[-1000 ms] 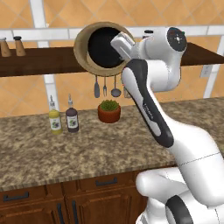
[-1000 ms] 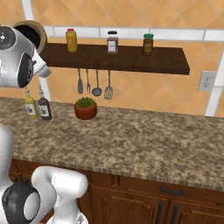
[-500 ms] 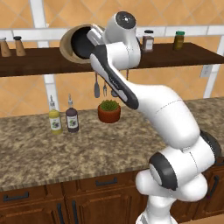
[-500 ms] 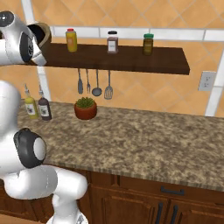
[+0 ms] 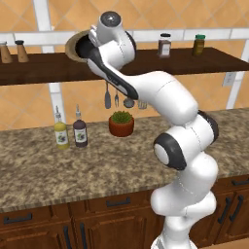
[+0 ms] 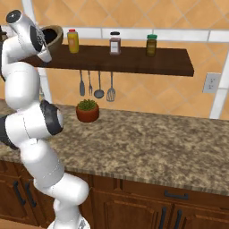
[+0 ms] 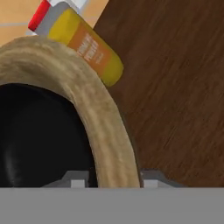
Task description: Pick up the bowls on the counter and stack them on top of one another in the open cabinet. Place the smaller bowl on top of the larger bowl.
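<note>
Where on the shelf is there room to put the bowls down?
The open cabinet is bare between the yellow bottle and brown jar, and past the green-lidded jar to its right end. The stretch by the tan bowl is crowded.

No text can be made out with certainty. In the hand view the yellow bottle (image 7: pixel 83 46) with a red cap carries an orange label printed with small white lettering, too blurred to read. In the left base view the two bottles on the surface (image 5: pixel 29 168), a yellow bottle (image 5: pixel 61 132) and a dark bottle (image 5: pixel 80 132), bear pale labels whose print is too small to tell. The jars on the shelf (image 6: pixel 134 60) show labels, likewise illegible.
</note>
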